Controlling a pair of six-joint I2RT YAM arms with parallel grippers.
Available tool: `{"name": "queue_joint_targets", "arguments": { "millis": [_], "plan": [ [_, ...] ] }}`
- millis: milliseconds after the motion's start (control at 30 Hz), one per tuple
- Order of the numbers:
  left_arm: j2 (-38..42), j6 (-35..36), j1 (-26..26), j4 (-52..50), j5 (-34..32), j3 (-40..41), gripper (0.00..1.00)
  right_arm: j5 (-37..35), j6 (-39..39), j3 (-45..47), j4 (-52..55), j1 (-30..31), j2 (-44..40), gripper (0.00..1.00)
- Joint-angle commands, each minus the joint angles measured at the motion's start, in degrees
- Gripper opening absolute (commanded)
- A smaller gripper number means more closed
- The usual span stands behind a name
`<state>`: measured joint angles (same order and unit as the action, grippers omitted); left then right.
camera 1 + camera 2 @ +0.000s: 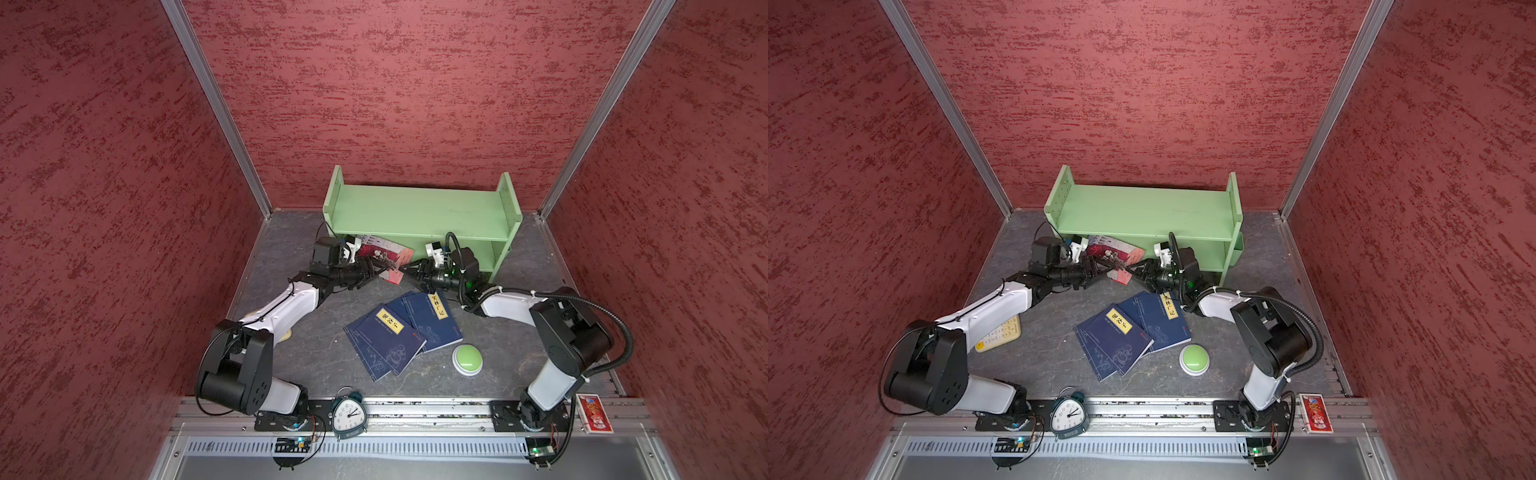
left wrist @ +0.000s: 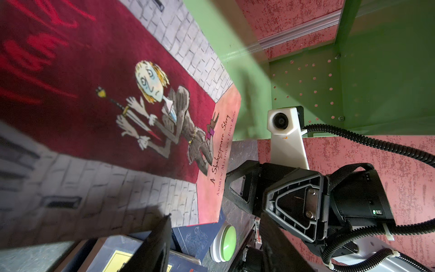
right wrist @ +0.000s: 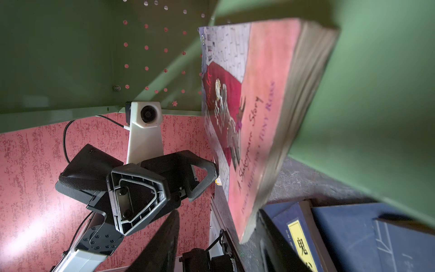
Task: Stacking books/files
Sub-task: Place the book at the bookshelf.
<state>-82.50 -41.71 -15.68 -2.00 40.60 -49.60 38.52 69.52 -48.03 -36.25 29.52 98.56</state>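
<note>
Claws from both arms meet at the red illustrated book point(image 1: 398, 252), which lies tilted, cover up, on the green shelf's lower board, jutting out over its front edge. The left claw point(image 1: 384, 268) is partly open. In the right wrist view one of its fingertips point(image 3: 208, 174) touches the cover and the other stands well clear, so it isn't clamping anything. The right claw point(image 3: 219, 247) is also parted and straddles the book's lower corner, with a clear gap on the cover side. I can't tell whether its far finger touches the pages. The navy books point(image 1: 390, 345) lie fanned and overlapping on the tabletop between the two arms, yellow labels up, with a green button point(image 1: 468, 359) just beside them.
</note>
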Motion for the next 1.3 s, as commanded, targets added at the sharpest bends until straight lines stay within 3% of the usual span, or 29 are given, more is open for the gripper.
{"name": "queue_joint_targets", "arguments": {
  "millis": [0,500,1000,1267],
  "plan": [
    [-0.1,0.1,-0.3,1.2,-0.3,-1.5,0.6,-2.3,-1.7,0.0,-0.3,0.3,-1.3,0.53],
    [0.1,0.3,-0.3,1.3,0.4,-1.6,0.6,-6.9,-5.4,-0.1,6.1,2.6,-2.1,0.53],
    [3.8,2.2,1.0,-8.2,3.7,-4.7,0.61,-7.0,1.0,2.5,-6.9,4.5,0.9,0.48],
    [7.6,2.3,7.9,-16.7,8.0,-6.5,0.61,-7.8,1.2,3.0,-6.2,5.2,1.7,0.47]
  ]
}}
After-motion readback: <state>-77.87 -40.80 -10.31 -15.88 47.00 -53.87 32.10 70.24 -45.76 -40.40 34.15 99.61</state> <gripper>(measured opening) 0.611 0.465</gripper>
